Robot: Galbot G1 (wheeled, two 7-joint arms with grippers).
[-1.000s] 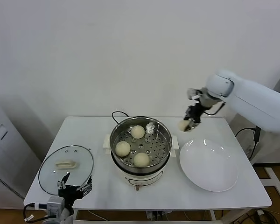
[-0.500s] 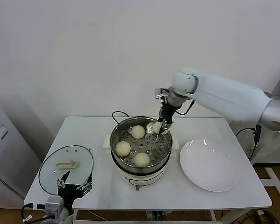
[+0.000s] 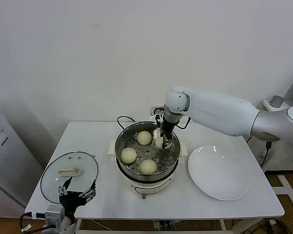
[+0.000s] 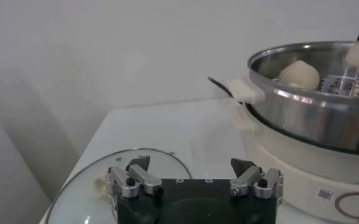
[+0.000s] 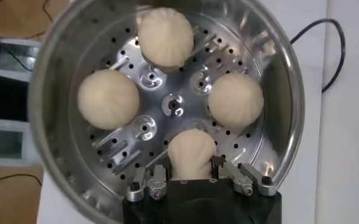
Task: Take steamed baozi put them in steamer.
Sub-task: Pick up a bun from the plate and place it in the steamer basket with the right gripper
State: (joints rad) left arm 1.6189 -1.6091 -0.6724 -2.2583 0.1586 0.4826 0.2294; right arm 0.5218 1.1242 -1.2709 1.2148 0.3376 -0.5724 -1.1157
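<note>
Steamer (image 3: 147, 168) stands mid-table with three steamed baozi (image 5: 108, 98) spaced around its perforated tray, and the right gripper (image 3: 162, 141) hangs inside the rim on the plate side, clamped on a fourth bun (image 5: 191, 153) above the tray's one open spot. The left gripper (image 4: 194, 181) waits with fingers apart at the table's near left edge, beside the glass lid (image 3: 68, 175). A white plate (image 3: 218, 172) lies right of the steamer.

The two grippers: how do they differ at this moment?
The right gripper is shut on the fourth baozi inside the steamer; the left gripper is open and holds nothing. The right reaches over the pot's perforated tray; the left waits low at the table's front edge, near the glass lid.
</note>
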